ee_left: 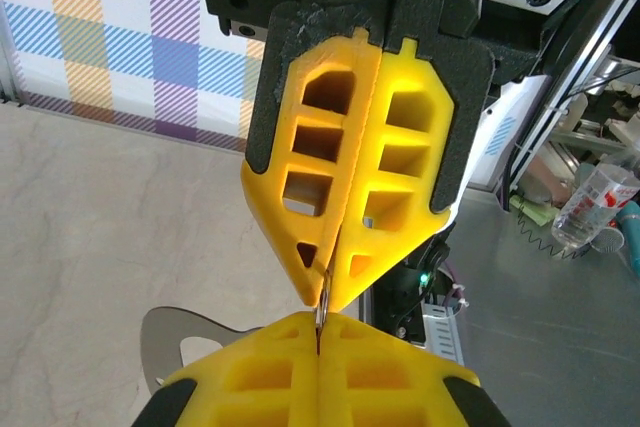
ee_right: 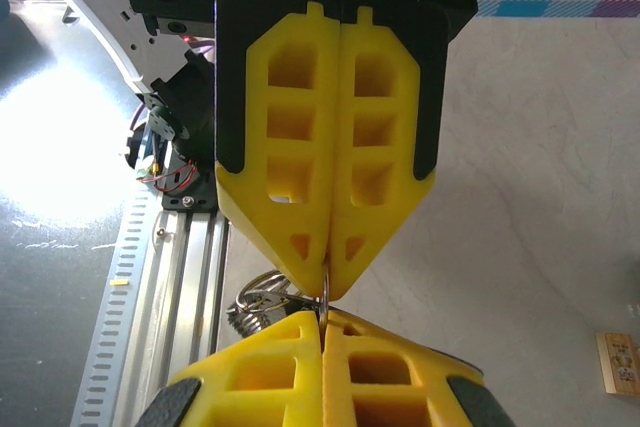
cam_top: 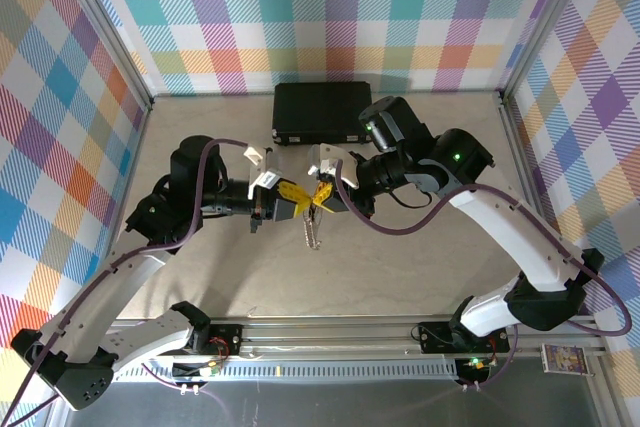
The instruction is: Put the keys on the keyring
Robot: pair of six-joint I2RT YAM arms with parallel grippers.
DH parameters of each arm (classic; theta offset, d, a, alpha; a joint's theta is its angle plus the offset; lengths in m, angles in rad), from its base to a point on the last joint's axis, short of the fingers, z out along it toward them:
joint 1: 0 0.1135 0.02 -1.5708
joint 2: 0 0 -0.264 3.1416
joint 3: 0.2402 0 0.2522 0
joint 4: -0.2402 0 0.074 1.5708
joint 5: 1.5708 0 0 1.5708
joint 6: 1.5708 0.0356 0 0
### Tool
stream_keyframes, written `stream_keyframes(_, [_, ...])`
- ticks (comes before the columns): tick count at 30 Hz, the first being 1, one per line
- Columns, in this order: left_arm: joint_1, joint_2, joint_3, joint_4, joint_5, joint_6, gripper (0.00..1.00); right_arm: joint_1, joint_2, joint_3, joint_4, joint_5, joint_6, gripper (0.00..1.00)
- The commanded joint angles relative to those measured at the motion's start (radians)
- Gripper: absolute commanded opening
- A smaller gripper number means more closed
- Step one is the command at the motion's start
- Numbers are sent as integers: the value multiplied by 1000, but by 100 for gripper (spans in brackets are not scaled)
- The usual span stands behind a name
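My left gripper (cam_top: 300,205) and right gripper (cam_top: 322,197) meet tip to tip above the table's middle. Both are shut on the thin silver edge of the keyring (cam_top: 315,234), which hangs below them. In the left wrist view my left gripper (ee_left: 318,319) faces the right gripper (ee_left: 330,292), with the wire (ee_left: 322,299) pinched between them and a flat silver loop with a hole (ee_left: 160,332) at lower left. In the right wrist view the right gripper (ee_right: 323,319) meets the left gripper (ee_right: 327,282); coiled silver rings (ee_right: 258,302) hang to the left. The black key is hidden.
A black rectangular case (cam_top: 320,113) lies at the back centre of the table. A small tan wooden piece (ee_right: 620,362) rests on the table at the right of the right wrist view. An aluminium rail (cam_top: 330,332) runs along the near edge between the arm bases.
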Motion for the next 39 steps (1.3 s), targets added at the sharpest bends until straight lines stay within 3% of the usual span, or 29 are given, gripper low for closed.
stream_keyframes(1, [-12,-25,-23,49,6,-1,0,6,-2,30,10,-43,-4,0])
stream_keyframes(7, [-15,-65,-80,219,11,-93,0,8,-31,-12,75,-33,49,0])
stream_keyframes(14, [-15,-107,-146,486,29,-266,0,6,-163,-198,349,-23,215,17])
stream_keyframes(20, [-15,-116,-208,720,39,-406,0,5,-224,-289,502,-42,331,23])
stream_keyframes(26, [-15,-123,-235,794,49,-454,0,0,-260,-318,570,-68,388,29])
stream_keyframes(39, [-17,-133,-252,830,45,-474,0,0,-225,-277,514,-116,395,21])
